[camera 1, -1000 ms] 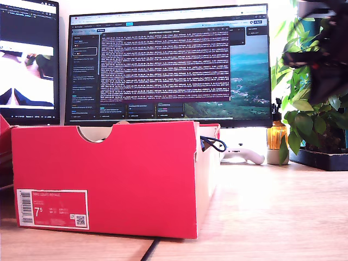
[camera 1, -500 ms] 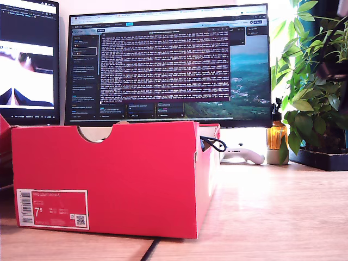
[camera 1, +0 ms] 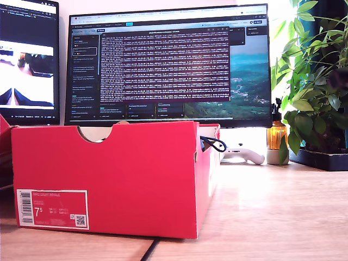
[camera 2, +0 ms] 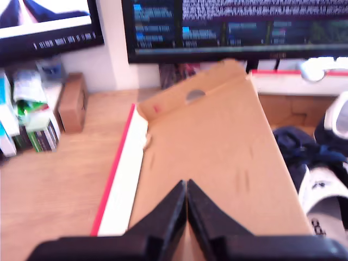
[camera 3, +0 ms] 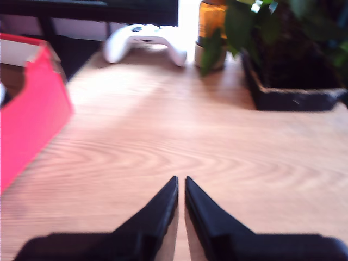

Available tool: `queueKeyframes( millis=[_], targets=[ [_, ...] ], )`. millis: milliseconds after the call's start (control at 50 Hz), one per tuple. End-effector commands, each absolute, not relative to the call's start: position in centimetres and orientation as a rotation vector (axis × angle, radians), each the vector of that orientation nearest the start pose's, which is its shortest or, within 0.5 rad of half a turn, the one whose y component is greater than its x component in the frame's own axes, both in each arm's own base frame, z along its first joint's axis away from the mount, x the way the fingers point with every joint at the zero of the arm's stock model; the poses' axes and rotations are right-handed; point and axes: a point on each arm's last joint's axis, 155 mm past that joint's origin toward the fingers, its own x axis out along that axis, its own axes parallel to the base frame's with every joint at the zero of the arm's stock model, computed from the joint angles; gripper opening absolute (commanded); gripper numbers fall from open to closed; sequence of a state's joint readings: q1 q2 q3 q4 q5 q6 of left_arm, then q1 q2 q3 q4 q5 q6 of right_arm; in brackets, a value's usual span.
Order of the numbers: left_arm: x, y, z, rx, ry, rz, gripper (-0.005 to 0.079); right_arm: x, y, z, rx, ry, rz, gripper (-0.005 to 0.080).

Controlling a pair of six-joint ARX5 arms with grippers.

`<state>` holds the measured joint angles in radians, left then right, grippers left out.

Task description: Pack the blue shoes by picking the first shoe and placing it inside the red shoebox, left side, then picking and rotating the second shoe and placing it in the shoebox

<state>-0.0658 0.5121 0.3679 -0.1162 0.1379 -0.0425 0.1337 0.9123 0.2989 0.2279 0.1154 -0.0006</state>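
Gone from the exterior view is the dark arm that blurred across the plant a second ago; nothing else shifted. Red shoebox sits on the wooden desk in front of the monitor. Blue shoes lie inside the box (only partly visible). My first gripper hangs above the box's brown floor, jaws pressed together, empty. My second gripper is over bare desk beside the box, jaws nearly touching, empty. White game controller lies behind the box.

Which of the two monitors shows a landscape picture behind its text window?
The large monitor behind the red shoebox. The other monitor, at the exterior view's left edge, shows a camera feed instead.
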Motion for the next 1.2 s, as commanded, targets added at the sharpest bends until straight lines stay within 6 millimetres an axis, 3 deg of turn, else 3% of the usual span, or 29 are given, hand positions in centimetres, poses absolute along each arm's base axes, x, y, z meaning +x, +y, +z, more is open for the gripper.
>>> queueKeyframes(
  millis=[0, 140, 340, 560, 840, 1180],
  targets=[
    [28.0, -4.6, 18.7, -0.052, 0.268, -0.204, -0.0011, 32.0, 1.1, 11.3, -0.046, 0.4, -0.016, -0.0013],
    [27.9, -4.6, 18.6, -0.042, 0.271, -0.206, -0.0011, 31.4, -0.8, 10.1, -0.026, 0.405, -0.069, -0.0013],
    [27.9, -4.6, 18.4, -0.035, 0.269, -0.208, -0.0011, 30.8, 0.5, 11.1, 0.005, 0.357, 0.015, -0.0013],
    [27.4, -4.4, 16.2, -0.059, 0.282, -0.196, -0.0011, 30.1, 0.4, 12.5, 0.014, 0.313, 0.008, -0.0013],
    [25.9, -4.2, 15.7, -0.068, 0.235, -0.188, -0.0011, 28.9, 0.5, 11.8, 0.021, 0.308, 0.01, -0.0013],
    [24.7, -3.3, 14.8, -0.079, 0.189, -0.146, -0.0011, 28.3, 1.3, 13.2, 0.0, 0.262, 0.042, -0.0013]
  ],
)
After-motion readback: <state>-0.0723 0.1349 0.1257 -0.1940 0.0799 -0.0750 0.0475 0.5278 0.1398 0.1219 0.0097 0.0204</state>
